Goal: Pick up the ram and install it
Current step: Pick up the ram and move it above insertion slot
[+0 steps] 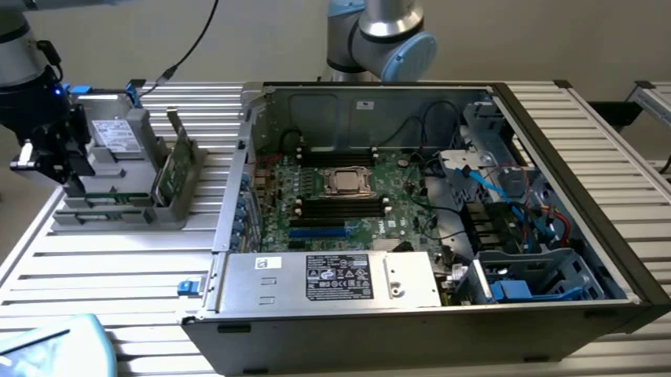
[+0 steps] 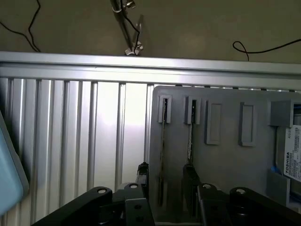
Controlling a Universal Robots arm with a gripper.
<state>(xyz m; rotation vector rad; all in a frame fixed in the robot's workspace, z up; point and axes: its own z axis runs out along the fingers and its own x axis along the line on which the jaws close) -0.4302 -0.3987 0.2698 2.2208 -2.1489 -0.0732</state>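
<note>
The slatted metal table (image 1: 105, 267) carries everything. The open computer case (image 1: 357, 106) lies well off to one side of the gripper (image 1: 47, 161), and the board (image 1: 346, 188) inside it is far from the fingers. Directly under the gripper sits the grey holder (image 2: 225, 160), a tray of narrow upright slots. A silver drive (image 2: 291, 155) rests on the holder further along from the gripper, and a broad green card (image 1: 173, 169) stands at the holder's edge nearest the case. The ram (image 2: 162, 155) stands on edge in one slot, between the gripper's fingers (image 2: 141, 176), with a second thin stick (image 2: 189, 141) in the next slot just beside the other finger. The fingers are spread, with a gap either side of the ram and no grip on it. As judged from this, the pick is not yet made: the ram is in its holder, not lifted, and all of the installing is left.
</note>
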